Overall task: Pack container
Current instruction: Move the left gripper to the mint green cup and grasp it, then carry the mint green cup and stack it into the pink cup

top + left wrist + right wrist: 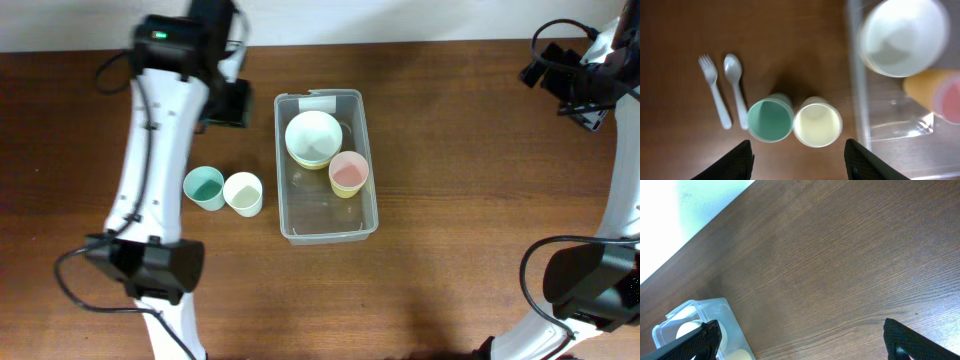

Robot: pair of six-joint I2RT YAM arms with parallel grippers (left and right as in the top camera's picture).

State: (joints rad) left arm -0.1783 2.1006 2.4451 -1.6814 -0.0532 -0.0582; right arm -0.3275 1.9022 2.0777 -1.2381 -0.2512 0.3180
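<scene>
Here, at the left of the brown tabletop (pixel 450 200), a white plastic fork (pixel 715 92) and spoon (pixel 737 95) lie side by side. Next come a green cup (pixel 204 187) and a cream cup (pixel 243 193), upright and touching. The left claw (pixel 797 145) hangs above them, fingers partly open, holding nothing. The container (pixel 320 212) sits mid-table, just right of the cups. It holds a white bowl (pixel 314 137) toward its far end and a yellow cup (pixel 348 174) with a pink inside beside the bowl. Far right, well apart, the right claw (pixel 800 332) is spread open and empty.
</scene>
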